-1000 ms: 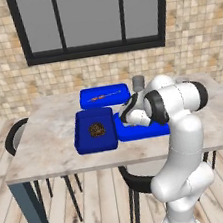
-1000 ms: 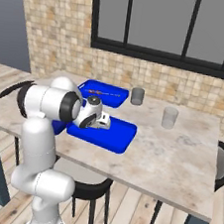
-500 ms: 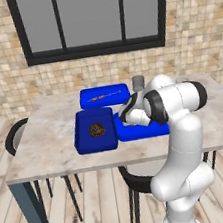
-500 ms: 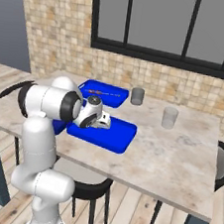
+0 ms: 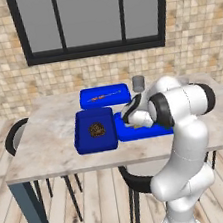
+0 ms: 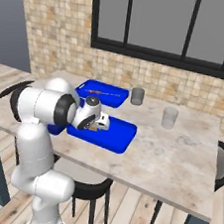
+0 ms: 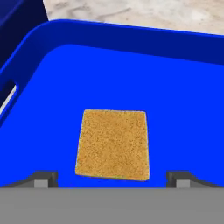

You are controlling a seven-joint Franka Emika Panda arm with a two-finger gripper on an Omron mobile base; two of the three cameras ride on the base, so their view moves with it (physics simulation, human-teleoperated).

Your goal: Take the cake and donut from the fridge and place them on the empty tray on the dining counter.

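cake [image 7: 113,145]: lying flat on the floor of the empty tray [image 7: 183,109], lower centre of the hand view, between the finger tips, touching neither
jaws: standing wide open, gripping nothing
gripper [image 7: 113,178]: hovering low over the tray
empty tray: sitting on the bench [image 5: 49,153], centre of left base view, beside the brown-food tray [image 5: 84,137]

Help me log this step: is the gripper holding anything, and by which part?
Nothing is held. The gripper stands open, its fingertips apart on either side of the cake, which lies on the empty tray.
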